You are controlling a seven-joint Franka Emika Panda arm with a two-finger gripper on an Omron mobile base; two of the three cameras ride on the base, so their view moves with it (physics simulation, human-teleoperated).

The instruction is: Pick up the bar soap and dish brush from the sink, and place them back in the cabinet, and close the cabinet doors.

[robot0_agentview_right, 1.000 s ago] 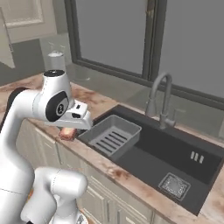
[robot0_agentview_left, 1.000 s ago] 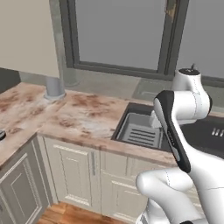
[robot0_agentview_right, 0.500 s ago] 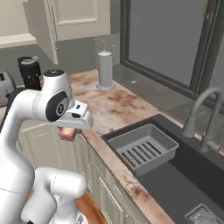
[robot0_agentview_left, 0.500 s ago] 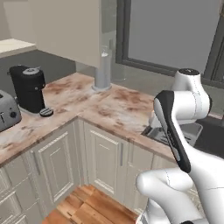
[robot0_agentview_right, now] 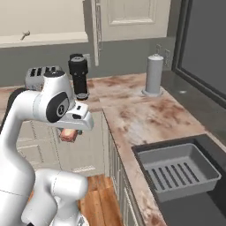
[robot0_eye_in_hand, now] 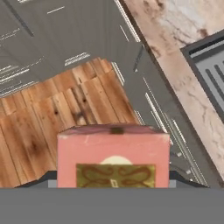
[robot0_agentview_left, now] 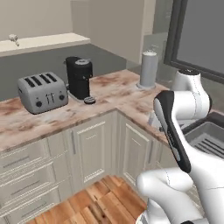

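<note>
The pale grey slotted rack (robot0_agentview_right: 180,171) is seen set inside the dark sink (robot0_agentview_right: 211,201); nothing is seen lying on its slots. The bar soap (robot0_eye_in_hand: 113,156) is clamped in the gripper (robot0_agentview_right: 69,134), held off the counter edge above the wood floor (robot0_eye_in_hand: 48,118). An ornamental gold-brown label is noted on the soap; no lettering can be read.

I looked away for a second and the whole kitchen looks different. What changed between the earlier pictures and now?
The base turned left, away from the sink toward the corner counter, bringing the toaster and coffee maker into view; the things themselves did not move. The gripper stays closed on the bar soap, carried over the wooden floor. Nothing was let go.
</note>
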